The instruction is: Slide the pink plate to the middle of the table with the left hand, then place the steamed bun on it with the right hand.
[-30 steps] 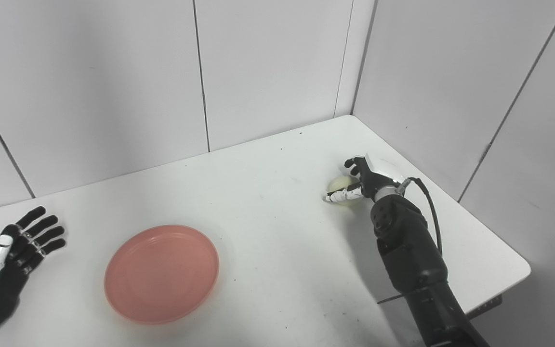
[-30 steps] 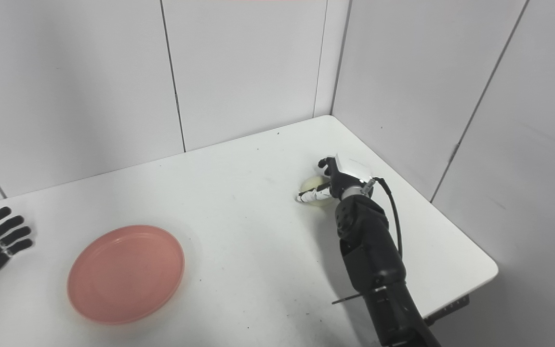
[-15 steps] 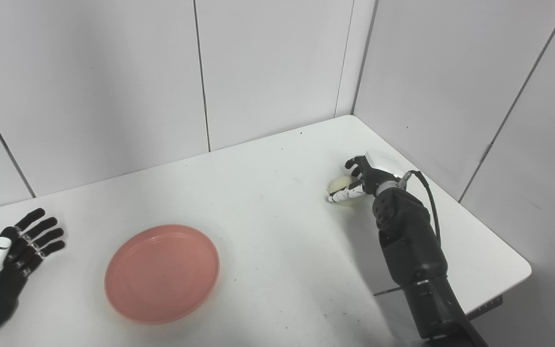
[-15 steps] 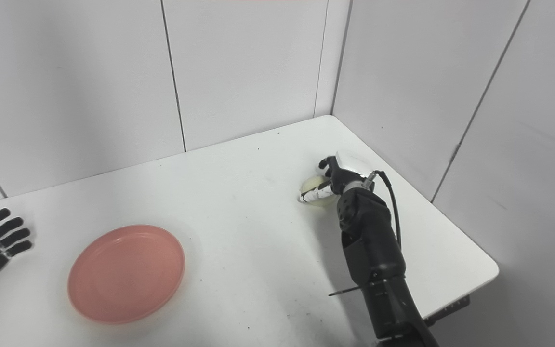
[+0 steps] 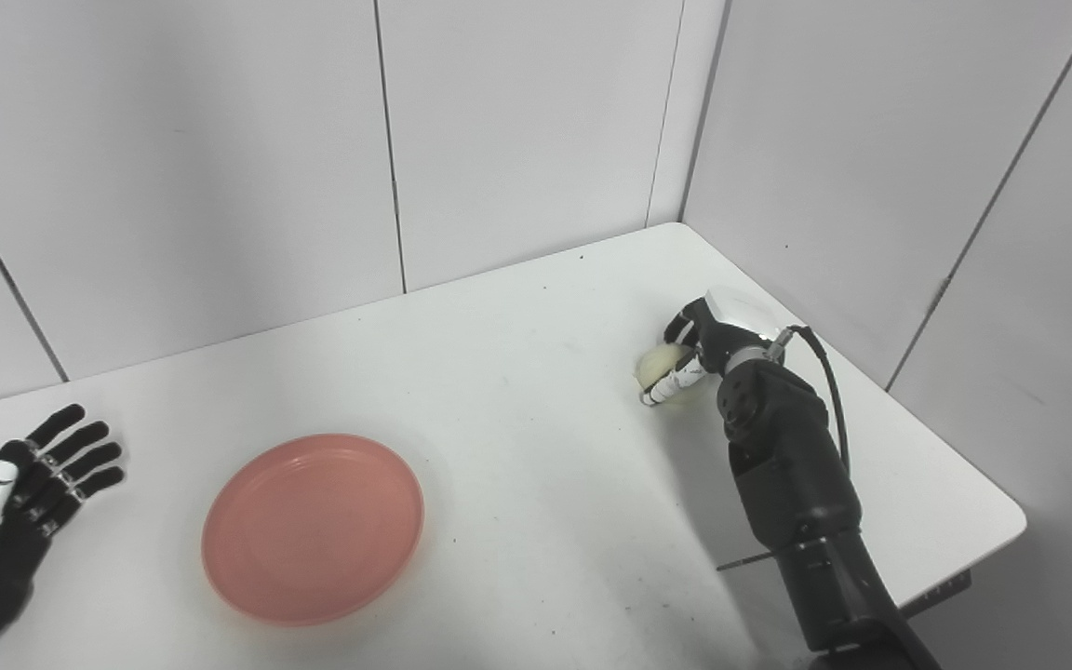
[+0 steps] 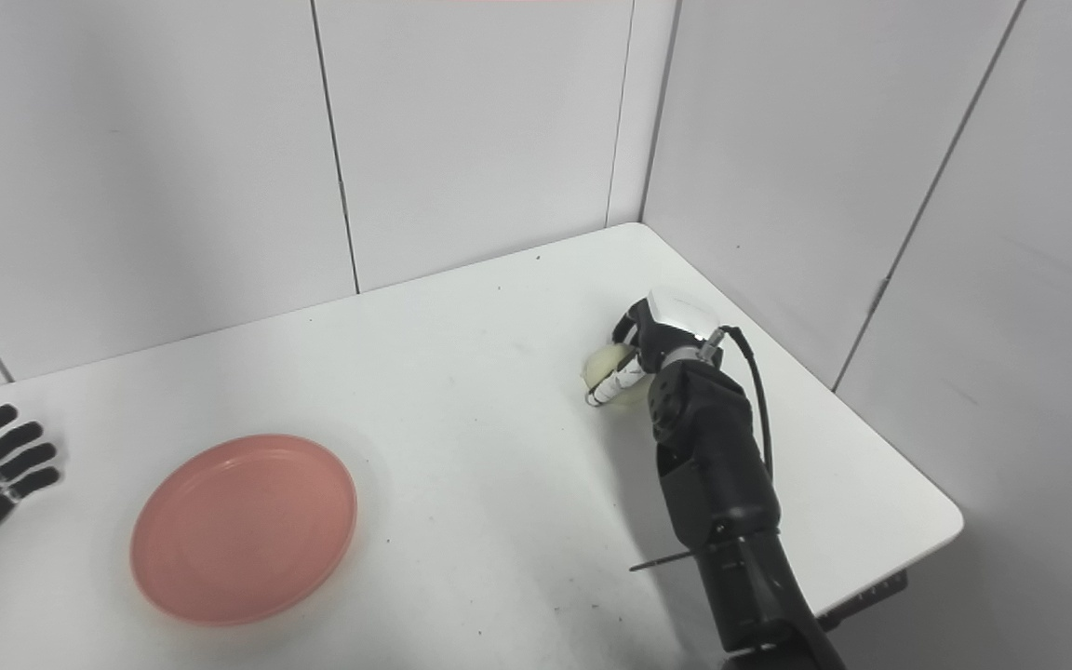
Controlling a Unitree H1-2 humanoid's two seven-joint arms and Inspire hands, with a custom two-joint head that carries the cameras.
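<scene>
The pink plate (image 5: pixel 313 527) lies flat on the white table (image 5: pixel 517 465), left of the middle and near the front. The pale steamed bun (image 5: pixel 659 366) is at the right side of the table. My right hand (image 5: pixel 699 349) is wrapped around it, thumb across its front and fingers over its far side, so much of the bun is hidden. It also shows in the right eye view (image 6: pixel 607 365). My left hand (image 5: pixel 6 521) rests open at the far left, fingers spread, well apart from the plate.
Grey wall panels close the table at the back and right, meeting at a corner (image 5: pixel 680 219) behind the bun. The table's right edge (image 5: pixel 1011 507) runs close beside my right forearm (image 5: pixel 792 484).
My right hand has closed around the bun, the thumb swinging down across its front. The left hand has drifted slightly toward me. The plate has not moved.
</scene>
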